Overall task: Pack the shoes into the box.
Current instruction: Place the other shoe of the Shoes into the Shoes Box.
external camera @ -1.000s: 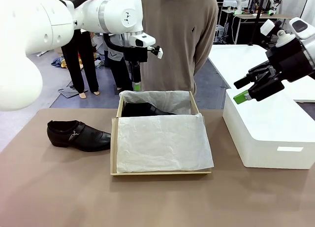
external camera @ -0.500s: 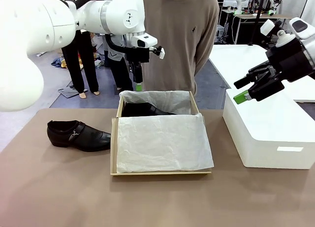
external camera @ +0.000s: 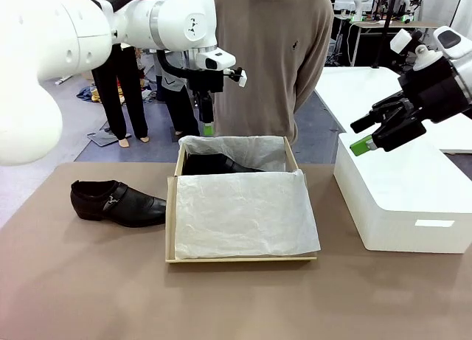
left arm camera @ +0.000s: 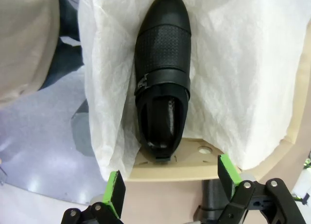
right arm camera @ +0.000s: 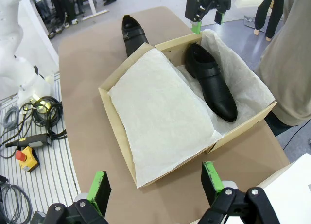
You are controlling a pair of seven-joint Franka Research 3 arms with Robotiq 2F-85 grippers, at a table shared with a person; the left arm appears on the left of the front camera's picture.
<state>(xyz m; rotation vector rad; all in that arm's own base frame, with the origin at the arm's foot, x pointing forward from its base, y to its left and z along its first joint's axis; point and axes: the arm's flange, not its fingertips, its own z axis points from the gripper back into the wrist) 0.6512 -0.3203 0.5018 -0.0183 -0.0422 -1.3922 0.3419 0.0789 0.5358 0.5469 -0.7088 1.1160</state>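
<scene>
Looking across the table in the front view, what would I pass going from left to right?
black shoe → tan shoebox → white plastic box

The glossy black leather strap shoe (external camera: 118, 202) at the left of the front view is plain black with a small silver buckle (external camera: 110, 201). The second black leather shoe (left arm camera: 163, 73), upper centre of the left wrist view, has a fine dotted pattern across the vamp, a smooth shiny toe and a dark grey lining. The tan cardboard shoebox (external camera: 171, 222) is unprinted, and its crinkled tissue paper (external camera: 243, 214) is white. The table top (external camera: 88, 281) is matte brown. The rectangular plastic box (external camera: 402, 200) at the right is white. The left gripper (left arm camera: 172, 182) and right gripper (right arm camera: 156, 181) are black with bright green pads (right arm camera: 100, 185). The person's sweater (external camera: 269, 52) is greyish beige.
</scene>
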